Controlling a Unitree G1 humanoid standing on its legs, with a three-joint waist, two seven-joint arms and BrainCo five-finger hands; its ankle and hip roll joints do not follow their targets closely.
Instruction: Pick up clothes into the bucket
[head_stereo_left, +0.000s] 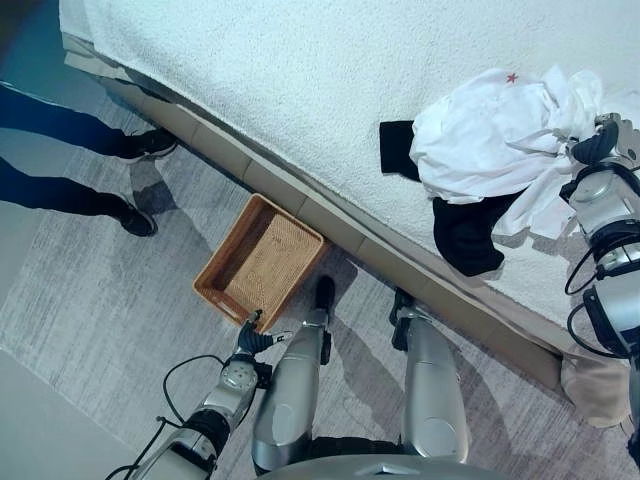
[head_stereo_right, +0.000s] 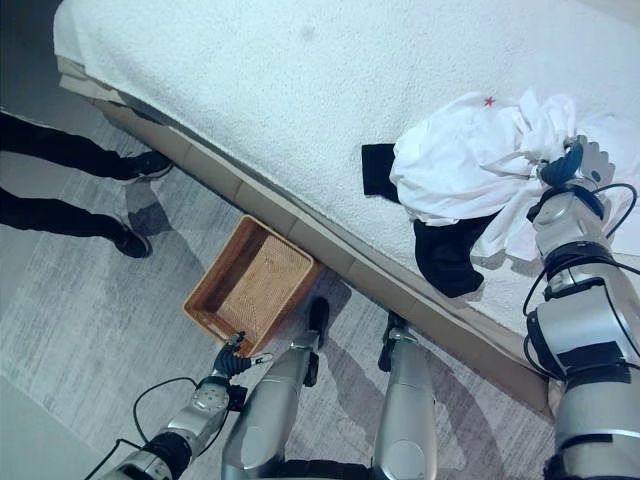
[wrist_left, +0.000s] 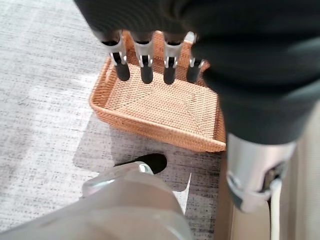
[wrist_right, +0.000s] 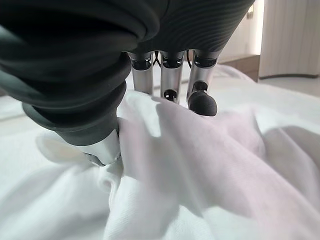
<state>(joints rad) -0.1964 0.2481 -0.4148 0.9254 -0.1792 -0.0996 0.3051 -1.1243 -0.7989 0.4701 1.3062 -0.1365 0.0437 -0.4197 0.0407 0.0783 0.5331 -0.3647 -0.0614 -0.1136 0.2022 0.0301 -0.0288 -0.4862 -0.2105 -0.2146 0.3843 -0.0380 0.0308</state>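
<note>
We see white garment (head_stereo_left: 490, 135) crumpled on bed (head_stereo_left: 300, 90), small red star near collar, black clothes (head_stereo_left: 465, 235) beneath. Right robot hand (head_stereo_right: 572, 160) buried in white folds, fingers pinching cloth. Left robot hand (wrist_left: 150, 55) spread above wicker basket (head_stereo_left: 260, 262), on floor beside bed.

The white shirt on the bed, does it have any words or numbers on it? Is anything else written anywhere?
No words or numbers can be read anywhere.
The white shirt bears just a small red star, a sign and not letters.
The black garment, the woven basket and the bed cover show no print.
</note>
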